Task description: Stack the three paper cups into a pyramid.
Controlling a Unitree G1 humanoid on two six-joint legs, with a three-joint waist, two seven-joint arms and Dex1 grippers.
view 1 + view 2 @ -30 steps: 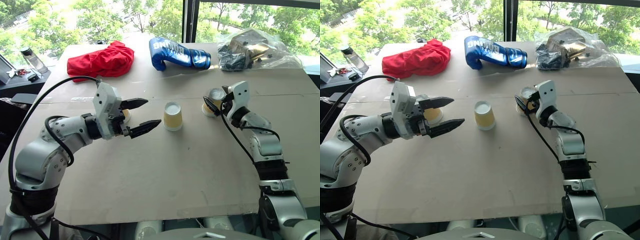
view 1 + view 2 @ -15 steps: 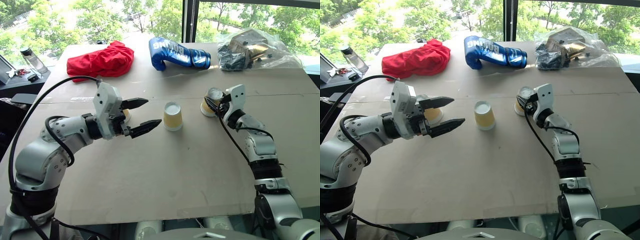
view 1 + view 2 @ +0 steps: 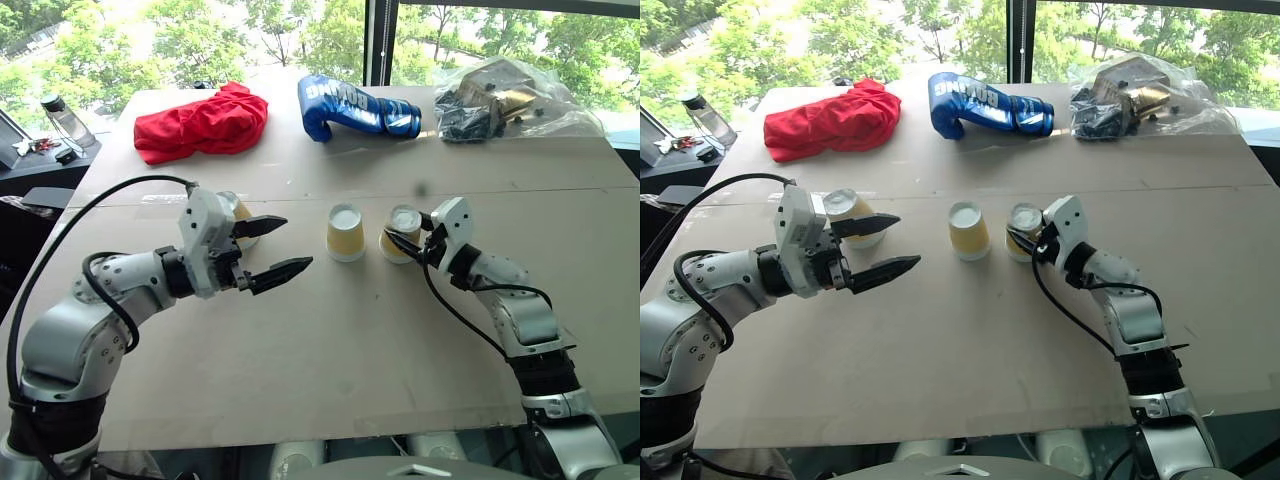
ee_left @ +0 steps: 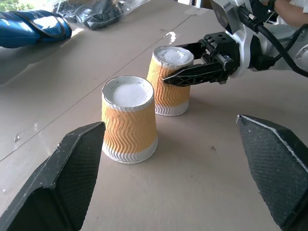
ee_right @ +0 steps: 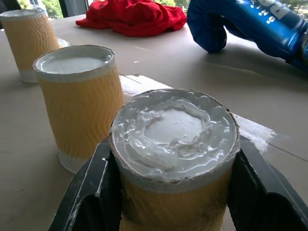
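Three paper cups stand upside down in a row on the table. The left cup (image 3: 237,213) is just behind my open left gripper (image 3: 297,242), whose fingers (image 4: 72,173) point toward the middle cup (image 3: 345,232) without touching it. My right gripper (image 3: 398,241) is shut on the right cup (image 5: 174,139), with one finger (image 5: 91,192) on each side of it. That right cup (image 4: 172,79) stands upside down on the table, close beside the middle cup (image 4: 129,119) with a small gap between them. No cup rests on another.
At the back of the table lie a red cloth (image 3: 203,120), a blue boxing glove (image 3: 355,108) and a clear plastic bag (image 3: 500,98) of dark items. A bottle (image 3: 62,118) stands on a side surface at far left. Bare tabletop (image 3: 330,350) spreads in front of the cups.
My right gripper has shut on the right cup and carried it leftward to beside the middle cup. My left gripper has drawn slightly back and down, uncovering the left cup.
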